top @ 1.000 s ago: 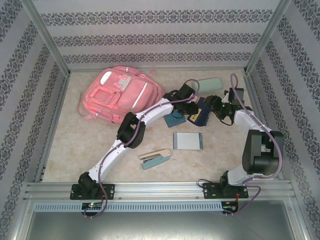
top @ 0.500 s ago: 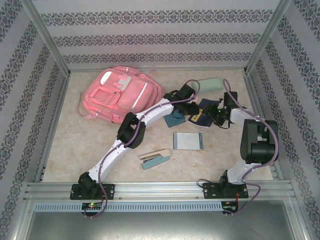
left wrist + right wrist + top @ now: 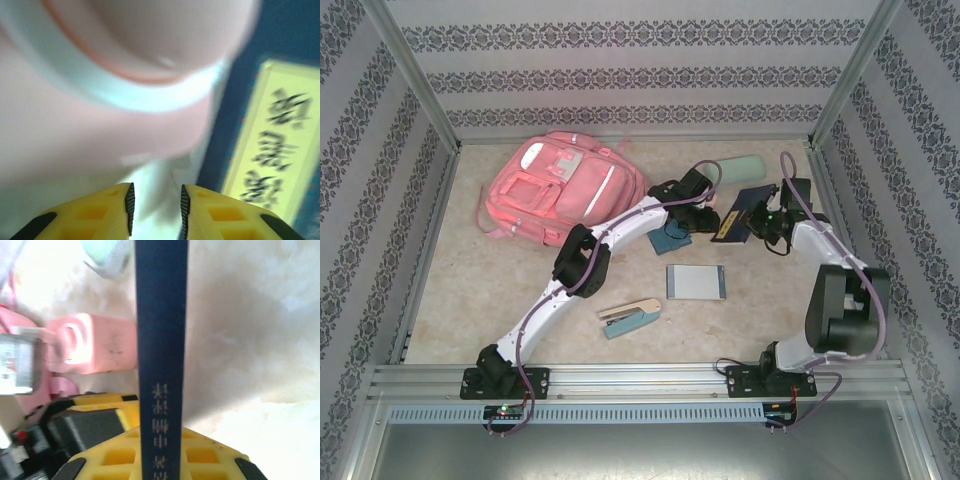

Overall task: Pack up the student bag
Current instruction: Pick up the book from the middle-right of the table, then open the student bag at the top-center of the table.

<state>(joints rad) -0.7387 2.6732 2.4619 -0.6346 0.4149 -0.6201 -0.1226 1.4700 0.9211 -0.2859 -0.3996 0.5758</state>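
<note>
From above, you see the pink backpack point(image 3: 565, 188) lying flat at about 10 o'clock on the surface point(image 3: 480, 290). Your left arm reaches past the backpack's 4 o'clock corner. The left gripper point(image 3: 705, 214) sits just beside a dark blue book point(image 3: 738, 212). The right gripper point(image 3: 762, 216) holds that book tilted up off the surface at about 2 o'clock. A mint pencil case point(image 3: 735, 168) lies beyond it at 1 o'clock. A pale blue notebook point(image 3: 696, 281) is at 5 o'clock and a stapler point(image 3: 628, 316) at 6 o'clock.

The right wrist view adds what the top view cannot give you. The book stands on edge, running straight up between the yellow fingers point(image 3: 210, 455), which press it from both sides. Your right gripper is clenched on the book. A pink block point(image 3: 92, 342) lies at 9 o'clock of that view.

The left wrist view shows its fingers point(image 3: 100, 215) a narrow gap apart. A pale, blurred pink shape point(image 3: 100, 125) sits close in front of them, and the book's yellow label point(image 3: 270, 145) is at 3 o'clock. Those fingers pinch nothing.
</note>
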